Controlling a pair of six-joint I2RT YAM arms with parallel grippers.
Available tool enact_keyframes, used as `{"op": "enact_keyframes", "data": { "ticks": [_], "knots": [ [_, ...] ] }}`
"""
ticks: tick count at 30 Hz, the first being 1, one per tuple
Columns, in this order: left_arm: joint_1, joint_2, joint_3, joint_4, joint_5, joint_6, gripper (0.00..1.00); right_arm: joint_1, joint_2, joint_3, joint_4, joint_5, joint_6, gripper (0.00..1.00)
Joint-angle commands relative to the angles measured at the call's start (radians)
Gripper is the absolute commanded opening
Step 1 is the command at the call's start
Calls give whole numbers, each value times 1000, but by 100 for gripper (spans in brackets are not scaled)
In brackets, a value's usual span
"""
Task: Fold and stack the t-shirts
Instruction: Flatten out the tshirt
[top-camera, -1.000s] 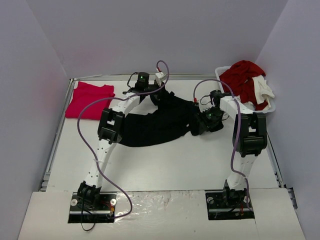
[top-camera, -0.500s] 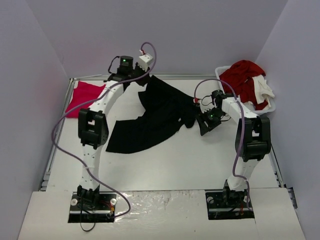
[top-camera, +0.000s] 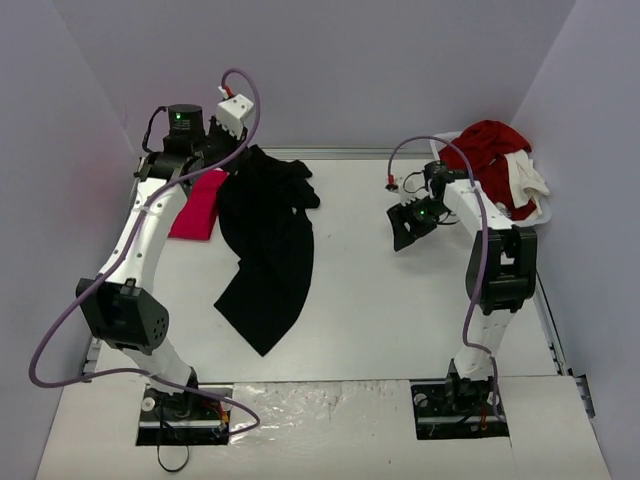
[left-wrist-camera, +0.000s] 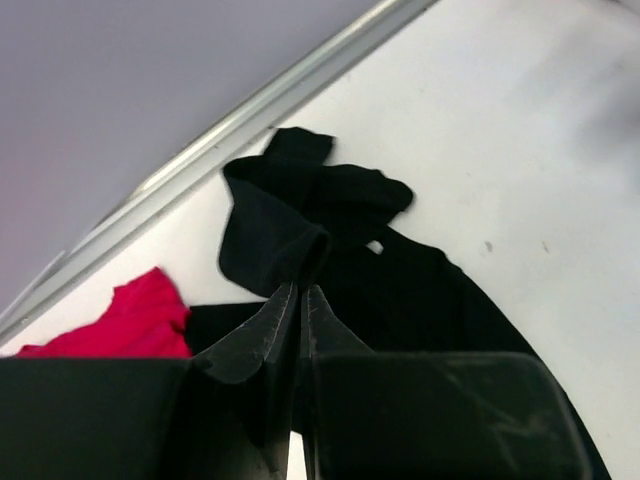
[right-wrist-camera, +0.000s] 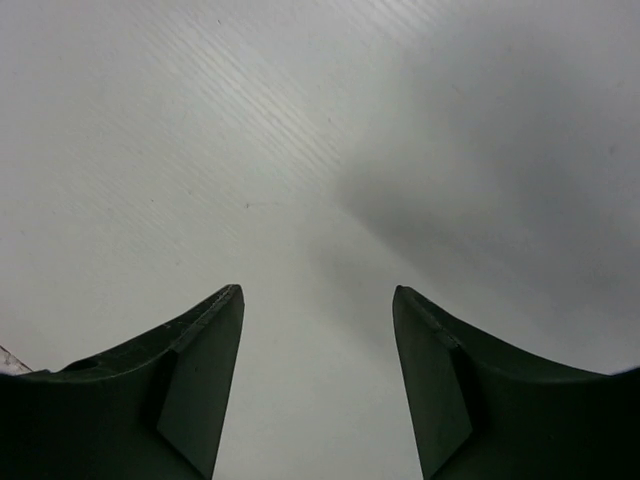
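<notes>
Left gripper (left-wrist-camera: 298, 290) pinches a bunched edge of the limp, light black t-shirt (top-camera: 265, 250), while the right gripper (right-wrist-camera: 318, 300), jaws apart and empty, would best take its trailing hem.

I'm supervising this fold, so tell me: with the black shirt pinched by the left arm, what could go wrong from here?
The left gripper pinches the black t-shirt at one bunched spot while the rest trails twisted on the table, so it may land crumpled. The cloth hangs close beside the pink-red t-shirt and could drag it askew. The right gripper is open and empty, so nothing steadies the other end.
</notes>
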Motion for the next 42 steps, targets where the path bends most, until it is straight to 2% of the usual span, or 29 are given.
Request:
{"op": "enact_keyframes", "data": {
  "ticks": [1, 9, 19, 23, 32, 36, 42],
  "knots": [
    [-10, -81, -38, -81, -12, 34, 2, 29, 100, 124, -76, -113, -31, 57],
    [-16, -127, -133, -101, -60, 30, 2, 100, 325, 420, -158, -299, -51, 62],
    [-15, -163, -285, -73, -61, -16, 2, 138, 632, 785, -159, -513, 20, 65],
    [-10, -160, -306, -83, -78, -7, 3, 163, 721, 911, -143, -557, 32, 69],
    [-3, -138, -315, -78, -68, -2, 2, 204, 777, 907, 284, -580, 332, 73],
    [0, -132, -325, -70, -71, -7, 2, 236, 786, 908, 463, -465, 429, 77],
    [16, -138, -352, -60, -66, -10, 2, 278, 858, 995, 536, -328, 501, 80]
  ]
}}
